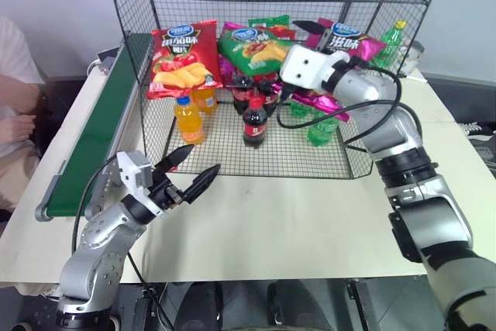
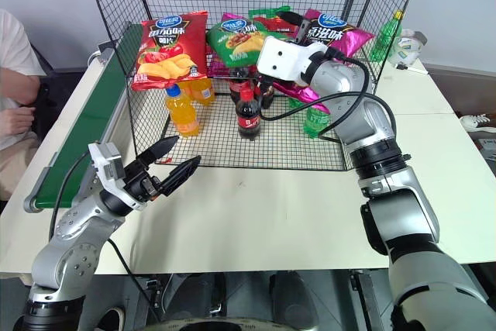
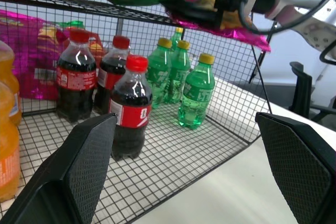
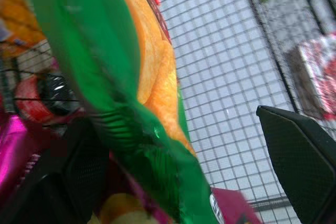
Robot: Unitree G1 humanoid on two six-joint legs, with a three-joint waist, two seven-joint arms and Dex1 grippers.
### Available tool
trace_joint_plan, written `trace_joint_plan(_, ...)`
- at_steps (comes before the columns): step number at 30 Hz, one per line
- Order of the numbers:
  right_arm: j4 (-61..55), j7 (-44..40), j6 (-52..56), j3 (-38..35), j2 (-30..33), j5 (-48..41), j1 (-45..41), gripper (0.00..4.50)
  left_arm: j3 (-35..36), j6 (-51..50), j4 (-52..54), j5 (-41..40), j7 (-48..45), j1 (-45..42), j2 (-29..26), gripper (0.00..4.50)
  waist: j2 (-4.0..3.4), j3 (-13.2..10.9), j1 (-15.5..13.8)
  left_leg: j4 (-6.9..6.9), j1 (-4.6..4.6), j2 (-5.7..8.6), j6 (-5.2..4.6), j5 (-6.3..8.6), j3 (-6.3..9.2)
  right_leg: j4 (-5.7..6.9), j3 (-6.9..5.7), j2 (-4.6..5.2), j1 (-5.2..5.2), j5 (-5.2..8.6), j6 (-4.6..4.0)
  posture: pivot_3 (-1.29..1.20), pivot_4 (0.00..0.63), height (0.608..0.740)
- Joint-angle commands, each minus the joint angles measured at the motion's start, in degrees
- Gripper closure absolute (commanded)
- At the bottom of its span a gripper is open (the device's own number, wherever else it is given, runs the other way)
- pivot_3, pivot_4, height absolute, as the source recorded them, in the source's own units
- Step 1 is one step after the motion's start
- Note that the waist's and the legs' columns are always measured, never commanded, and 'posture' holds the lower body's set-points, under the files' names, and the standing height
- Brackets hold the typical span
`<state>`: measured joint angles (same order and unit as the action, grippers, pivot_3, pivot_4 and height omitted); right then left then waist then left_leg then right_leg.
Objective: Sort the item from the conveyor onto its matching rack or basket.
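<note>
The green crisp bag lies on the middle tier of the black wire rack, between a red crisp bag and a magenta one. My right gripper reaches into that tier and is open. The bag's crinkled end drapes over one finger, while the other fingertip stands clear of it. My left gripper hovers open and empty over the table in front of the rack. The dark green conveyor runs along the table's left side with nothing on the stretch I see.
On the rack's bottom tier stand orange bottles, cola bottles and green bottles. More packets stand on the top tier. A person sits left of the conveyor. A green bottle stands right of the rack.
</note>
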<state>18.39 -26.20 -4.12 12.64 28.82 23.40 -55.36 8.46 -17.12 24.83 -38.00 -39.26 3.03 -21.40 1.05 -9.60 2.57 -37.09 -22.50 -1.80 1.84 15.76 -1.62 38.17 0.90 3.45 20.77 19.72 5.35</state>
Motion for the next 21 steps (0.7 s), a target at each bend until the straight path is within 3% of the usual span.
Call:
trace_joint_plan(1,-2.3,-2.8,-1.4,-1.7,-0.5,-4.4,-0.4,0.05,-0.3,0.9,1.7,-0.4,0.1,-0.3,0.3,0.0,0.0,0.0,0.0,0.0,-0.01,0.0,0.0,0.0,0.0,0.0,0.0,0.0,0.02,0.0,0.0,0.0,0.15,0.739)
trace_joint_plan(11,-10.2,-10.2,2.3,-4.5,0.0,-14.3,2.7,0.05,-0.8,1.2,1.4,-0.1,-0.1,-0.2,0.4,0.0,0.0,0.0,-0.1,0.0,-0.05,0.0,0.0,0.0,0.0,-0.02,-0.01,0.0,0.02,0.0,0.0,0.0,0.15,0.739)
trace_joint_plan(21,-11.9,-10.9,1.8,-2.3,-2.1,-14.7,4.7,0.05,-1.0,1.1,1.0,0.2,-0.5,-0.7,0.1,0.0,-0.01,0.0,0.0,0.0,-0.04,-0.01,-0.01,0.0,0.01,-0.02,-0.01,0.0,0.02,0.0,0.0,0.0,0.15,0.739)
